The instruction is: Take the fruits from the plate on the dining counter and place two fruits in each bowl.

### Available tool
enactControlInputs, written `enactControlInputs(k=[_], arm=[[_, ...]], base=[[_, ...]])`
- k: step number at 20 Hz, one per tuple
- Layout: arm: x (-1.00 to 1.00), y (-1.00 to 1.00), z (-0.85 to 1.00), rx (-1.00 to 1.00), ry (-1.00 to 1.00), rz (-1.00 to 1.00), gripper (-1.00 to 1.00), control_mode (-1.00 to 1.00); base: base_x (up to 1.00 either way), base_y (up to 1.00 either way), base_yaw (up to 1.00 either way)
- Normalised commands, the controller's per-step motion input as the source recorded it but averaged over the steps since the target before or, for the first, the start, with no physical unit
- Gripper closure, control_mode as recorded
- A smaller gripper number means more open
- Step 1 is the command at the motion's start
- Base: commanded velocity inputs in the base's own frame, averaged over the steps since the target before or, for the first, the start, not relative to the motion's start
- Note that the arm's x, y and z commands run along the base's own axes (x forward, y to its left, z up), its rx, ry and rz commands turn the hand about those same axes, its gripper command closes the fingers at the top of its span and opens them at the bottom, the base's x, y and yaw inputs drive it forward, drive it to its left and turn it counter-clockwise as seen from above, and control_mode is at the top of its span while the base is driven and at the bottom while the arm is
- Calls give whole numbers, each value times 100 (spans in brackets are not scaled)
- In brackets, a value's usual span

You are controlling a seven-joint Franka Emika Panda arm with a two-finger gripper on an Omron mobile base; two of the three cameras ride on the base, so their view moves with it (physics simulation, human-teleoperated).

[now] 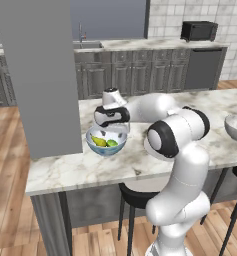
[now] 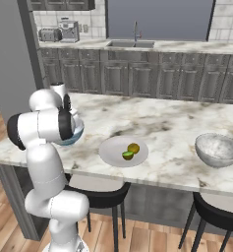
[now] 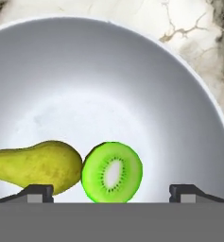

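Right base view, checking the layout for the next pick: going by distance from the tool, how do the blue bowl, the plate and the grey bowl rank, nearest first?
1. Blue bowl, right under the tool, at the counter's left end.
2. Plate, mid-counter, holding two fruits.
3. Grey bowl, far right.

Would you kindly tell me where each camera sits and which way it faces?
Left base view: behind the arm, to its left, facing the dining counter; arm rises lower right, tool above the blue bowl.
Right base view: behind, to its right; arm at left, plate and grey bowl ahead.
Hand view: on the hand, looking into the bowl at pear and green fruit; fingertips spread.
Shared: both base views show counter and both bowls.
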Motion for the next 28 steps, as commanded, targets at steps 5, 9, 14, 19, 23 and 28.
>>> enactControlInputs(k=[5,9,14,19,23,28], arm=[[-4,-1,40,0,0,-2,-100,-100],[-34,-20,45,0,0,-2,-100,-100],[-54,-50,22,0,0,0,-100,-100],[-57,-68,18,0,0,0,-100,-100],[-51,-72,8,0,0,0,-100,-100],[-46,-73,0,0,0,0,-100,-100]], base=[[0,0,0],[0,0,0],[0,0,0],[0,0,0],[0,0,0],[0,0,0]])
